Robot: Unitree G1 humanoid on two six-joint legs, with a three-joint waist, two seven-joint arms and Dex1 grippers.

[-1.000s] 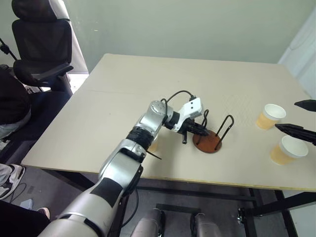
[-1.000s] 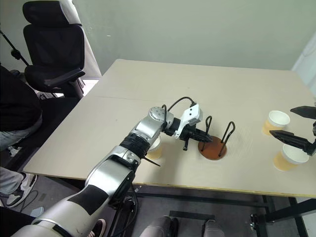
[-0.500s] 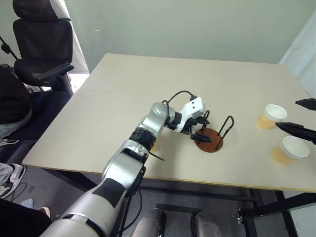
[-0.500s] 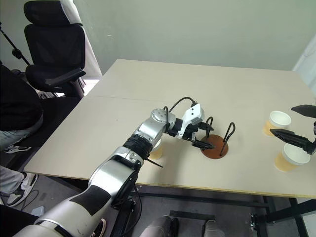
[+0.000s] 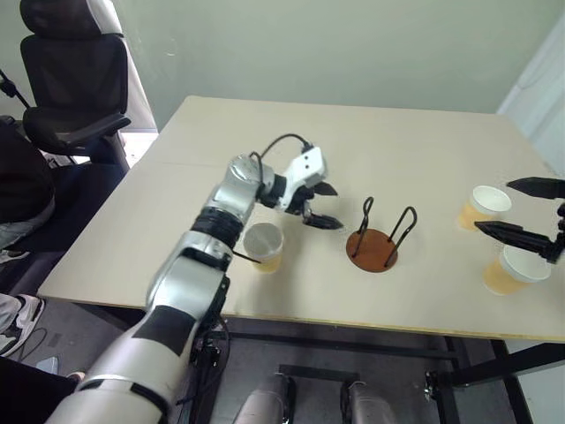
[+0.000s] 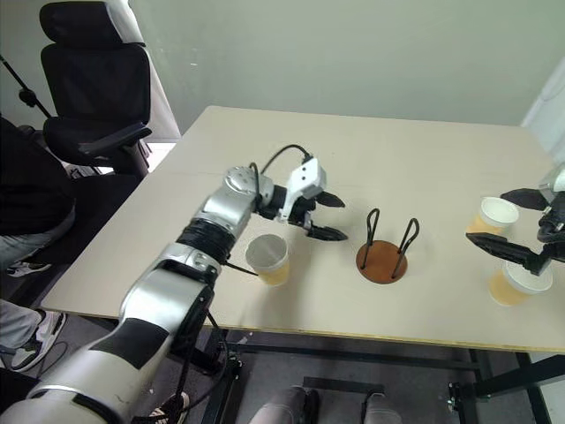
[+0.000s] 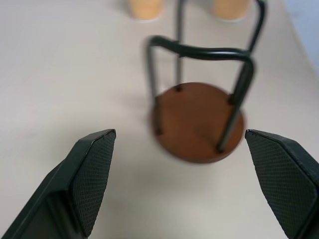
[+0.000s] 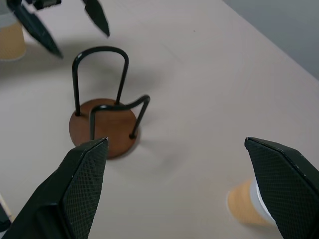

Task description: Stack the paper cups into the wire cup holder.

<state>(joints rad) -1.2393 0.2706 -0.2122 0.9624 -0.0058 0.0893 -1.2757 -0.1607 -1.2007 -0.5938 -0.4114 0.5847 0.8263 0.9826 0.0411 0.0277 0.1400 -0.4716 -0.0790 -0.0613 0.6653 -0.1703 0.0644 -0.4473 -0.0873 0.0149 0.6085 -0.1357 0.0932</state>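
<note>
Stacking is not yet begun: the wire cup holder [image 5: 374,248] stands empty in the middle of the tabletop [image 5: 265,141]. Left gripper [image 5: 321,205] hangs beside it, jaws wide and empty, one paper cup [image 5: 263,246] just below its wrist. Right gripper [image 5: 523,208] hovers with jaws wide over the two other cups [image 5: 482,208] [image 5: 516,268]. Next, I think, one gripper must lower around a cup and close.

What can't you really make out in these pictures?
- Right claw: its arm is cut off by the head view's right edge.
- Nearest right-hand paper cup: partly covered by a claw finger in the head views.
- Two far paper cups: cut off at the left wrist view's edge, only their bases show.
- Wire cup holder: blurred in the left wrist view.
- Office chair: cropped by the head view's frame edge.
</note>
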